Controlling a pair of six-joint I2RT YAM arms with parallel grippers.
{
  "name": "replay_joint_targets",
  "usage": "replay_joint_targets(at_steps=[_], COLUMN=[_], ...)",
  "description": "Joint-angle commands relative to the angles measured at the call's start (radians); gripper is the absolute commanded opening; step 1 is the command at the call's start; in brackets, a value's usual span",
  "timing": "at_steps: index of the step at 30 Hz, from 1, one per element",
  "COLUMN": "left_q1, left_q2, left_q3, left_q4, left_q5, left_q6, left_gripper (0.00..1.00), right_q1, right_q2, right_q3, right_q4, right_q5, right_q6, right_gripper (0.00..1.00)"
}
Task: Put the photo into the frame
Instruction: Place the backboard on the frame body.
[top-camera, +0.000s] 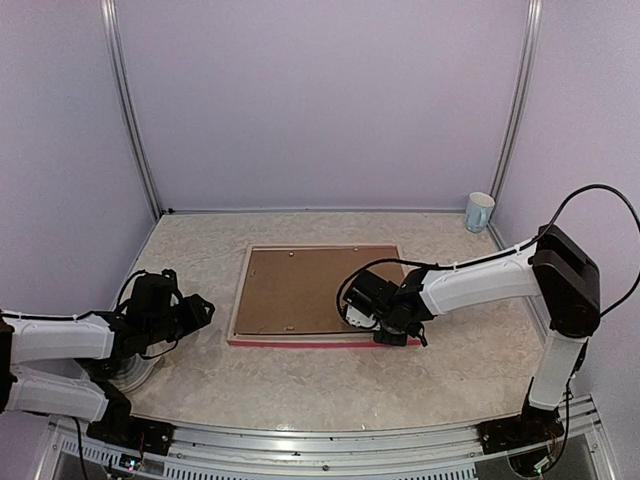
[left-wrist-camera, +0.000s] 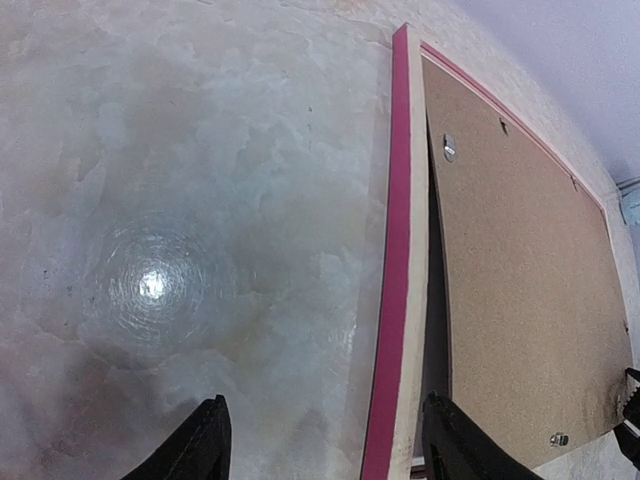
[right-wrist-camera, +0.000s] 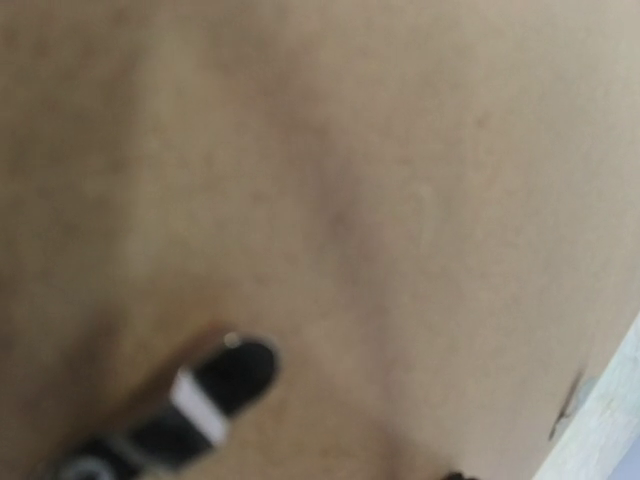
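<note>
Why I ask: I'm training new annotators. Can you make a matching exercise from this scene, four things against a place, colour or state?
Things:
1. frame
2. backing board
3. mug
4. left gripper

Descriptions:
A. stands in the far right corner
B. brown, set into the back of the frame
C. open, holding nothing, left of the frame
D. pink-red outer edge, lying back side up

Pairs: 1-D, 2-B, 3-A, 4-C
</note>
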Motion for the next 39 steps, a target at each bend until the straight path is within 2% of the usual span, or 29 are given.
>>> replay_joint_targets(at_steps=[1, 19, 39], left_q1=[-0.005, -0.019, -0.037], left_q2=[-0.014, 0.0, 0.003], left_q3=[-0.008, -0.009, 0.004], left_q4=[0.013, 0.03, 0.023], left_q5=[0.003, 0.008, 0.001], left_q6=[-0.005, -0.009, -0.019], left_gripper=[0.65, 0.65, 0.65], right_q1=[-0.024, -0.025, -0.025], right_q2=[0.037, 0.057, -0.059], right_q3=[0.04, 0.15, 0.179], right_q4=[-0.052, -0.187, -0.208], right_q5=[-0.039, -0.271, -0.258], right_q6=[0.054, 0.104, 0.089], right_gripper=[0.55, 0.6, 0.64])
